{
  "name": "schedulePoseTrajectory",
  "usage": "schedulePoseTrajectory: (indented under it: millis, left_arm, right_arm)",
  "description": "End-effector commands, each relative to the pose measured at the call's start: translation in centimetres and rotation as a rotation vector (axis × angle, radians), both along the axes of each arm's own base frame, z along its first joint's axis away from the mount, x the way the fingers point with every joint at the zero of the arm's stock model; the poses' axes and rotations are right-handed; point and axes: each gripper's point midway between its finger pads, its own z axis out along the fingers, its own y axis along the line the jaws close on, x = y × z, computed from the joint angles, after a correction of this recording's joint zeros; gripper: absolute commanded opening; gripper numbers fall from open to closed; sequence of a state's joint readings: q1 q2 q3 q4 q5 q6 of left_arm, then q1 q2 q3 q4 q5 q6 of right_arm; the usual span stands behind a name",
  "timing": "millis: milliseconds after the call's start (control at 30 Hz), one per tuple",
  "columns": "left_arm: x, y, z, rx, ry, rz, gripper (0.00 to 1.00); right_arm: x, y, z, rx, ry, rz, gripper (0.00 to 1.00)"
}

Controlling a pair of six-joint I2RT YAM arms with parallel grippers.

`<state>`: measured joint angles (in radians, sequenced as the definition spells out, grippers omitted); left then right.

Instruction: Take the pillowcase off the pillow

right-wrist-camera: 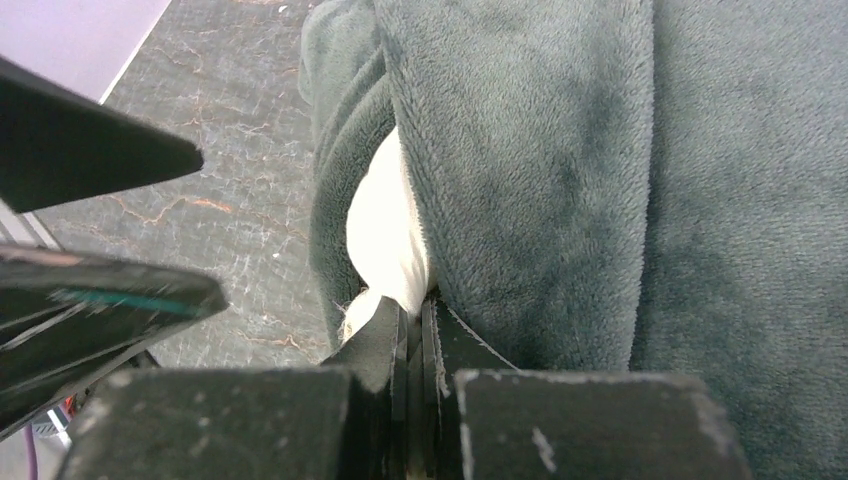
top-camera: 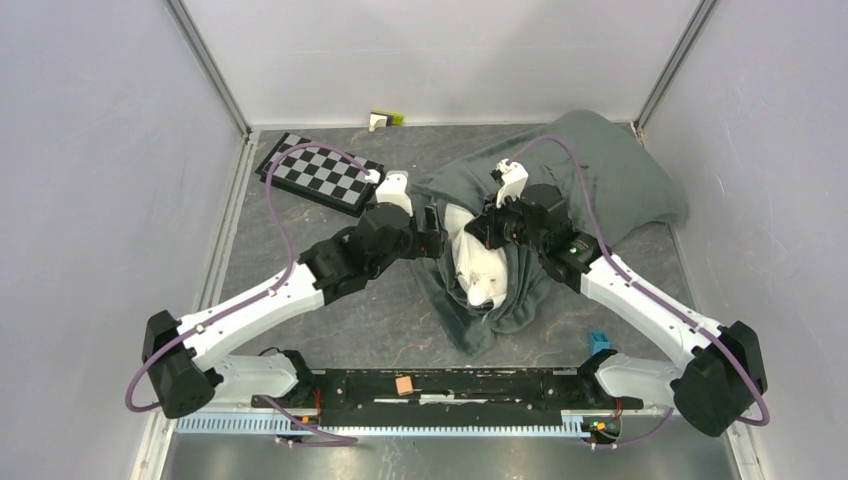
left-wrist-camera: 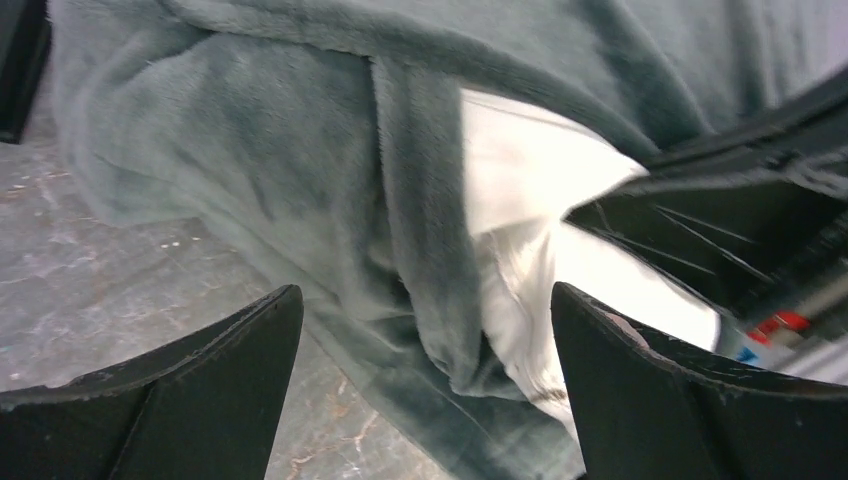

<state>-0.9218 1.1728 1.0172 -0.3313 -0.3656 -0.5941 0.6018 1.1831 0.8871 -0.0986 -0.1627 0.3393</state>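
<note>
Nearest you, the pillow [top-camera: 478, 272] pokes a white corner from the pillowcase [top-camera: 600, 170] on the counter [top-camera: 380, 320]. Your right fingers [right-wrist-camera: 412, 322] pinch shut at that opening, though I cannot tell on which layer. Your left fingers [top-camera: 436, 224] gape empty. If both layers are caught, pulling drags everything.

We see the grey plush pillowcase [top-camera: 610, 175] bunched from centre to upper right. The white pillow [top-camera: 478, 268] pokes out mid-frame.

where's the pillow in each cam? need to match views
Top external: pillow centre, between the arms.
Left wrist: pillow right of centre, beyond the open left pincer.
Right wrist: pillow centre-left, just above the right pincer.
Landmark: grey pillowcase opening framing it in all three.
</note>
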Motion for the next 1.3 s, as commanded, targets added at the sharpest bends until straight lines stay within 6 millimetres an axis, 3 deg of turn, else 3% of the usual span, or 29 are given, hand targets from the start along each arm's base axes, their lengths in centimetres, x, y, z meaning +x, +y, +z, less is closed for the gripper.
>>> schedulePoseTrajectory:
  millis: [0, 200, 400, 600, 667, 767, 900, 1133, 1267]
  left_arm:
    - [2.6, 2.0, -0.1, 0.157, -0.059, 0.122, 1.00]
    - [5.1, 1.4, -0.7, 0.197, -0.023, 0.140, 0.92]
    - [6.1, 0.2, -1.0, 0.205, -0.020, 0.114, 0.97]
    - [5.3, -2.7, 0.1, 0.105, -0.024, -0.021, 1.00]
    - [5.2, -2.9, 0.5, 0.088, -0.037, -0.031, 1.00]
    - [6.3, -1.3, -0.6, 0.169, -0.018, 0.049, 0.99]
    - [8.2, 1.2, -3.4, 0.277, 0.078, 0.136, 0.91]
    - [11.8, 8.7, -6.7, 0.351, 0.176, 0.336, 0.81]
    - [12.9, 11.6, -7.6, 0.369, 0.185, 0.406, 0.62]
  right_arm:
    - [0.1, 0.8, 4.8, 0.132, -0.128, 0.020, 0.00]
    - [-0.7, 0.4, 4.9, 0.142, -0.136, 0.028, 0.00]
    - [-1.1, 0.2, 4.9, 0.140, -0.136, 0.032, 0.00]
    - [-1.1, 0.5, 4.1, 0.132, -0.119, 0.041, 0.00]
    - [-1.1, 0.6, 3.9, 0.136, -0.115, 0.047, 0.00]
    - [-1.3, 0.7, 4.0, 0.141, -0.116, 0.051, 0.00]
    - [-1.5, 0.5, 4.2, 0.140, -0.119, 0.051, 0.00]
    - [-2.9, -1.0, 4.5, 0.107, -0.121, 0.041, 0.00]
    - [-4.1, -2.5, 4.1, 0.078, -0.123, 0.019, 0.00]
